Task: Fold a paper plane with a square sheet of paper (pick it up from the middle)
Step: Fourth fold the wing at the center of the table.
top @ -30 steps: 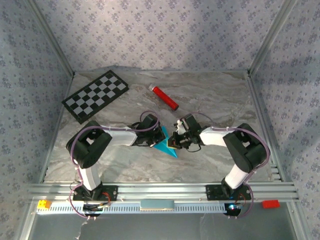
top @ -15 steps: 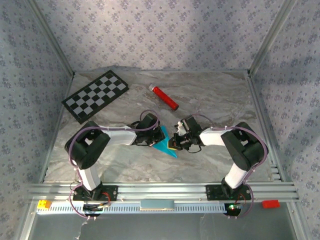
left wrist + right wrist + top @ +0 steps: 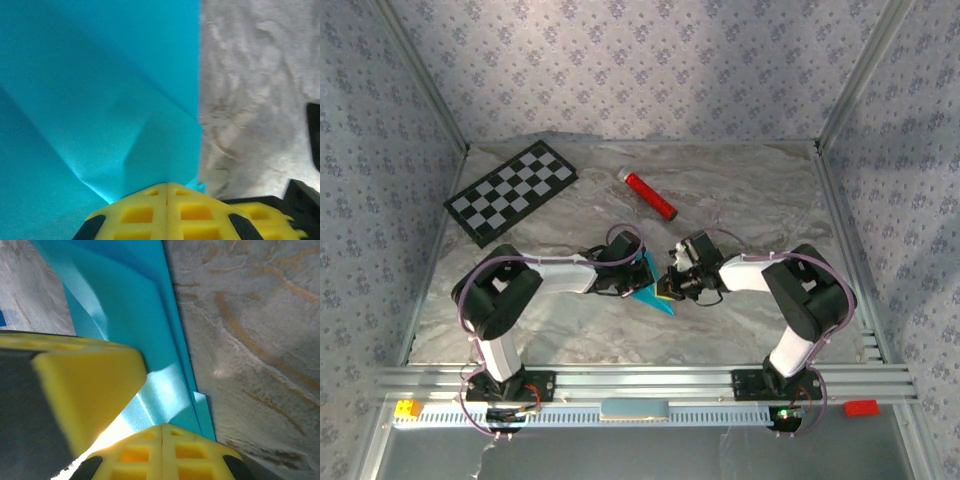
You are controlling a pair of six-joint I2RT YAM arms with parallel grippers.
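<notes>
At the surface's (image 3: pixel 750 200) middle, the left fingers (image 3: pixel 150 215) and right fingers (image 3: pixel 145 456), each pair pressed together, have edged closer over the folded blue paper (image 3: pixel 649 289), apparently flattening a crease.

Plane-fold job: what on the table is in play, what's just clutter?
In play: cyan paper, partly folded to a point; left gripper and right gripper, both shut, at the paper.
Clutter: black-and-white checkerboard; red cylinder; both apart from the paper.
</notes>
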